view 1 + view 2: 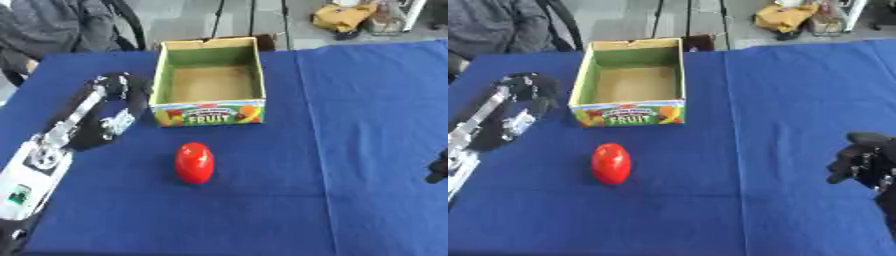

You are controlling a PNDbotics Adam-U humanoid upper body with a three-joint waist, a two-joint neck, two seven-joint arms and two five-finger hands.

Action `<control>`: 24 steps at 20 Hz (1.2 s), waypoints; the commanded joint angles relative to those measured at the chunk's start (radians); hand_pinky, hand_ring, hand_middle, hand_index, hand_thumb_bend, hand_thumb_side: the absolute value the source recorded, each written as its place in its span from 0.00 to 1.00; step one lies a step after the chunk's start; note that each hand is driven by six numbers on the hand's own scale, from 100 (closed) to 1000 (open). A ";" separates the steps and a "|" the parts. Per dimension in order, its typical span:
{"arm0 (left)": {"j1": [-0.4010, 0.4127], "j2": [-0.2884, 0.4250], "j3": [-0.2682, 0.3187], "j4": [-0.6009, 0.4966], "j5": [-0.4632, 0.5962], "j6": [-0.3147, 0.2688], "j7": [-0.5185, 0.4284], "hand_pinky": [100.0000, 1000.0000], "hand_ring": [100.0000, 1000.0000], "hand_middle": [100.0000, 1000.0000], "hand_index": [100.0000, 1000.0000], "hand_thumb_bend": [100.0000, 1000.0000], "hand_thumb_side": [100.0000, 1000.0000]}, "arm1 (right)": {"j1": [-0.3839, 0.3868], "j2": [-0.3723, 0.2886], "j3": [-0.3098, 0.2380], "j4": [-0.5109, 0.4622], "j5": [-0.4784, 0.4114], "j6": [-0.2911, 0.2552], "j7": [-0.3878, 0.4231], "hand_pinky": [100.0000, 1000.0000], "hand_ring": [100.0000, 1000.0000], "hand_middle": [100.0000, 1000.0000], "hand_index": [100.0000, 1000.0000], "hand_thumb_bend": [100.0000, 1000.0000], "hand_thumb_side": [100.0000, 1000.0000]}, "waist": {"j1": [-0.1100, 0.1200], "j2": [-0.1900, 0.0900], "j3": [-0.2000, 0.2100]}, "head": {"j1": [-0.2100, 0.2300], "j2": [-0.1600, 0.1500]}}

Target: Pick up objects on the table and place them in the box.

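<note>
The red object point(193, 163) lies on the blue surface point(367, 125) just near of the empty fruit box point(208, 80); the left robot hand point(118, 89), fingers curled on nothing beside the box, should spread and descend over it.

1. Soft, matt blue cloth point(367, 125) over the worktop.
2. Shiny, smooth red thing point(194, 163), like plastic.
3. Cardboard box point(210, 82): plain green and brown and dull inside, bright printed paper on the front.
4. Black left hand point(122, 87) on a silver metal arm point(52, 145).

Box point(208, 80) top open; red object point(193, 163) unobstructed.
</note>
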 commanded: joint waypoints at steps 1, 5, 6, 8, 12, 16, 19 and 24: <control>-0.040 0.058 -0.034 0.022 -0.075 -0.018 -0.038 0.48 0.54 0.62 0.79 0.38 0.75 | -0.010 -0.018 -0.001 -0.026 -0.006 -0.003 0.004 0.44 0.51 0.51 0.72 0.00 0.76 | -0.003 -0.013 -0.003 | 0.005 -0.009; -0.098 0.068 -0.068 0.071 -0.180 -0.039 -0.048 0.50 0.55 0.64 0.79 0.48 0.74 | -0.012 -0.018 0.000 -0.026 -0.009 -0.006 0.007 0.44 0.51 0.51 0.72 0.00 0.75 | -0.005 -0.013 -0.010 | 0.006 -0.009; -0.111 0.068 -0.075 0.085 -0.205 -0.045 -0.044 0.51 0.55 0.64 0.79 0.51 0.73 | -0.012 -0.018 0.001 -0.026 -0.009 -0.006 0.008 0.44 0.51 0.51 0.72 0.00 0.74 | -0.006 -0.013 -0.012 | 0.007 -0.010; -0.141 0.065 -0.090 0.117 -0.262 -0.058 -0.028 0.54 0.57 0.65 0.80 0.55 0.71 | -0.013 -0.018 0.001 -0.026 -0.011 -0.008 0.010 0.44 0.51 0.51 0.72 0.00 0.74 | -0.009 -0.014 -0.014 | 0.008 -0.010; -0.194 0.058 -0.122 0.192 -0.380 -0.099 0.011 0.57 0.59 0.67 0.80 0.61 0.74 | -0.014 -0.018 0.003 -0.026 -0.014 -0.011 0.014 0.44 0.51 0.51 0.72 0.00 0.73 | -0.013 -0.015 -0.018 | 0.011 -0.012; -0.226 0.048 -0.155 0.258 -0.469 -0.150 0.041 0.59 0.60 0.67 0.80 0.63 0.77 | -0.015 -0.019 0.005 -0.026 -0.016 -0.013 0.018 0.44 0.51 0.51 0.72 0.00 0.73 | -0.017 -0.014 -0.023 | 0.013 -0.014; -0.229 0.054 -0.178 0.268 -0.511 -0.180 0.054 0.60 0.61 0.67 0.81 0.65 0.78 | -0.015 -0.020 0.005 -0.026 -0.017 -0.015 0.019 0.44 0.51 0.51 0.72 0.00 0.72 | -0.018 -0.014 -0.026 | 0.013 -0.016; -0.234 0.054 -0.209 0.276 -0.574 -0.200 0.085 0.62 0.62 0.68 0.80 0.65 0.78 | -0.017 -0.020 0.008 -0.026 -0.019 -0.015 0.022 0.44 0.51 0.51 0.72 0.00 0.73 | -0.018 -0.015 -0.027 | 0.013 -0.016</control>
